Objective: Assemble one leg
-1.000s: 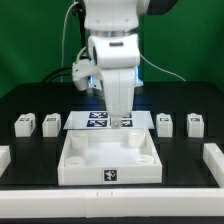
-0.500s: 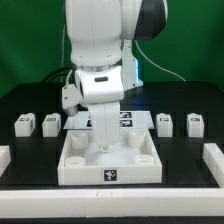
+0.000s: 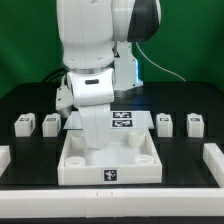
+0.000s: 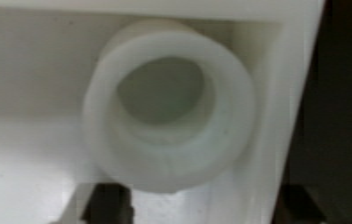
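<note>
The arm (image 3: 95, 60) swings from mid-picture toward 9 o'clock in the exterior view, carrying the gripper (image 3: 91, 143) off the marker board (image 3: 122, 121) and down to the tray (image 3: 110, 172) at its 10 o'clock corner. Fewer of the marker board's tags now show.

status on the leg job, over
Tool open, empty, low astride tray's back wall, beside socket on exterior view's left. Four legs loose on table, none picked. No obstruction seen.

Exterior view is evenly bright but soft; wrist view's close socket (image 4: 169, 120) looks dim, blurred.
</note>
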Controlling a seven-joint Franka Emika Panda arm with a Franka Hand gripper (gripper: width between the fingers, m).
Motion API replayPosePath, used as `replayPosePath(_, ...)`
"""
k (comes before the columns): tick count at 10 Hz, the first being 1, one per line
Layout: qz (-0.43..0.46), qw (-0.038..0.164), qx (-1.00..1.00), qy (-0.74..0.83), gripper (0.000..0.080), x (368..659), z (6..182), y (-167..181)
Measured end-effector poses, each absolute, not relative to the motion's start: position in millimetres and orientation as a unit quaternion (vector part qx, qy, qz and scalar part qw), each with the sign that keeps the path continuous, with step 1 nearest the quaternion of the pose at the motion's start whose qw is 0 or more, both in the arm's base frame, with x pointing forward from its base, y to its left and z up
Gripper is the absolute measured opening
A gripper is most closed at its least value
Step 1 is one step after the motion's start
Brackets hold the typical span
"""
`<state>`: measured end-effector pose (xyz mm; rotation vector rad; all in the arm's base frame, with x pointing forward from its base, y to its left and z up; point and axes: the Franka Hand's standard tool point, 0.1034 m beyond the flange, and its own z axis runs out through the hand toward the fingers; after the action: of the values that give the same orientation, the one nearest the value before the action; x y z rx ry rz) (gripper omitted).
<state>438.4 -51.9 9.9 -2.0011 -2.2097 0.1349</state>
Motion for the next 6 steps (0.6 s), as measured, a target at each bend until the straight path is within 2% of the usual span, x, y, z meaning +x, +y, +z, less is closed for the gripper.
replayPosePath(1, 0.045, 0.079, -0.669, -0.738, 0.0245, 438.3, 9.8, -52.0)
replayPosePath(2, 0.045, 0.079, -0.669, -0.738, 0.0245, 438.2, 9.8, -52.2)
replayPosePath(3, 0.044, 0.077, -0.669, -0.738, 0.0107, 439.2, 10.4, -52.3)
replayPosePath(4, 0.043, 0.075, -0.669, -0.738, 0.0074, 440.4, 10.9, -52.5)
replayPosePath(6, 0.042, 0.075, -0.669, -0.738, 0.0074, 440.6, 11.1, -52.5)
